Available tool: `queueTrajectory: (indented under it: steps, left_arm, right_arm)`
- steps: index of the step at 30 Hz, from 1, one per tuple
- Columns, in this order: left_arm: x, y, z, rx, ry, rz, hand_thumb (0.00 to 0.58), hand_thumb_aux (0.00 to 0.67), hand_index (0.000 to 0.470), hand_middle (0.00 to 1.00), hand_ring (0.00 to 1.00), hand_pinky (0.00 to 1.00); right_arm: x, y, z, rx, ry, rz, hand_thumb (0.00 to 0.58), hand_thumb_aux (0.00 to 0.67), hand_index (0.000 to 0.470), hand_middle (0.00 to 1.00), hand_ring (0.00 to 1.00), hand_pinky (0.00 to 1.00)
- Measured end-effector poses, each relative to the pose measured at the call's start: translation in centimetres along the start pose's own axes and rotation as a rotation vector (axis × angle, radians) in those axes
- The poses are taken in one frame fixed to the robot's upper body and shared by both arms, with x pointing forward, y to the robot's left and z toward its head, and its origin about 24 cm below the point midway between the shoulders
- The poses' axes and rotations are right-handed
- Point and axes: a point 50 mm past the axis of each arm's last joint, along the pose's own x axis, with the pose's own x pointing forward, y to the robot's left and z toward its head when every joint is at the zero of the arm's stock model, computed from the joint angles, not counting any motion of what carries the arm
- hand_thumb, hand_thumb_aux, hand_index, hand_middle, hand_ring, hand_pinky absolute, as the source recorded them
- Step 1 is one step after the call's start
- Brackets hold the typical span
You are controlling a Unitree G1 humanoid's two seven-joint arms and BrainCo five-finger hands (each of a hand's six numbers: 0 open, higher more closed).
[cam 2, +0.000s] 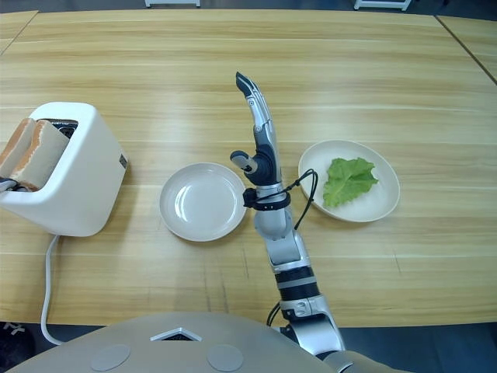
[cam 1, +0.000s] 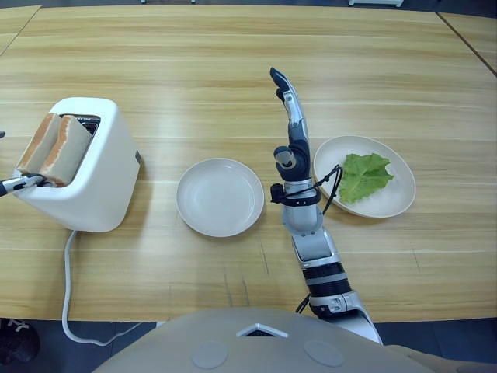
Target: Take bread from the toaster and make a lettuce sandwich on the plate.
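A white toaster (cam 1: 109, 179) stands at the table's left with two slices of bread (cam 1: 58, 148) sticking up from its slots. In the middle lies an empty white plate (cam 1: 220, 196). A green lettuce leaf (cam 1: 363, 176) rests on a second plate (cam 1: 396, 202) at the right. My right hand (cam 1: 293, 124) is raised between the two plates, open, its fingers stretched out and pointing away from me, holding nothing. A fingertip of my left hand (cam 1: 17, 184) shows at the left edge, against the toaster's near side just below the bread; the rest of it is cut off.
The toaster's white cord (cam 1: 68, 287) runs off the table's near edge at the left. Bare wooden table (cam 1: 233, 70) stretches behind the plates and toaster.
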Motion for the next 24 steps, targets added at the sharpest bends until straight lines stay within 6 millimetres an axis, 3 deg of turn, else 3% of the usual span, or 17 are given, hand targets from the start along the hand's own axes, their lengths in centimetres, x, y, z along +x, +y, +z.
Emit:
queueTrajectory:
  steps: [4,8,17,18,19,20,24]
  left_arm:
    - [0.4,0.6,0.6,-0.004,-0.012,0.042,0.000,0.000,0.000,0.00,0.00,0.00]
    - [1.1,-0.4,2.7,-0.050,-0.071,0.033,0.000,0.000,0.000,0.00,0.00,0.00]
    - [1.4,-0.8,4.5,-0.113,-0.105,0.017,0.000,0.000,0.000,0.00,0.00,0.00]
    - [1.4,-0.8,4.5,-0.116,-0.105,0.015,0.291,0.197,0.138,0.00,0.00,0.00]
    - [1.4,-0.8,4.6,-0.118,-0.106,0.015,0.578,0.628,0.441,0.00,0.00,0.00]
    - [1.4,-0.8,4.7,-0.130,-0.110,0.016,0.580,0.670,0.470,0.00,0.00,0.00]
    - [1.3,0.2,6.2,-0.221,-0.181,0.076,0.580,0.670,0.470,0.00,0.00,0.00]
  right_arm:
    - [0.0,0.1,0.0,0.006,0.002,-0.003,0.000,0.000,0.000,0.00,0.00,0.00]
    - [0.0,0.1,0.0,0.006,0.005,-0.003,0.000,0.000,0.000,0.00,0.00,0.00]
    - [-0.1,0.2,0.0,0.007,0.009,-0.002,0.000,0.000,0.000,0.00,0.00,0.00]
    - [-0.1,0.2,0.0,0.007,0.009,-0.002,0.000,0.000,0.000,0.00,0.00,0.00]
    - [-0.1,0.2,0.0,0.007,0.009,-0.001,0.000,0.000,0.000,0.00,0.00,0.00]
    - [-0.1,0.2,0.0,0.007,0.009,-0.001,0.000,0.000,0.000,0.00,0.00,0.00]
    - [-0.2,0.3,-0.2,0.005,0.016,0.004,0.000,0.000,0.000,0.00,0.00,0.00]
